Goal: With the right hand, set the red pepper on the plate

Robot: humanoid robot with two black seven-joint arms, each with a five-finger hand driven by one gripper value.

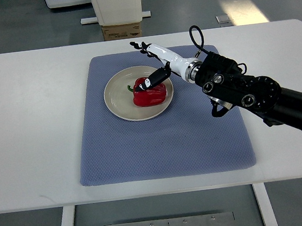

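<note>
The red pepper (150, 95) lies on the plate (117, 97), on the plate's right half, its green stem pointing left toward the plate's middle. The plate is round and pale beige, and it sits on the upper middle part of a blue-grey mat (165, 144) that covers the centre of the white tabletop (33, 132).

The right hand (153, 63) reaches in over the plate's upper right rim. One dark finger (155, 78) stretches down and left to the top of the pepper and appears to touch it, while the other fingers (138, 47) are spread out above the plate, away from the pepper. The hand is not closed around the pepper; its fingers stand released and spread. The white palm and wrist lead back to a black forearm (247, 94), which crosses the mat's upper right corner and leaves at the picture's right edge.

Beyond the far edge of the tabletop stands a white post on a base, with a cardboard box (121, 31) at its foot on the grey floor. At the upper left corner a dark shape shows, too little of it visible to tell what it is.
</note>
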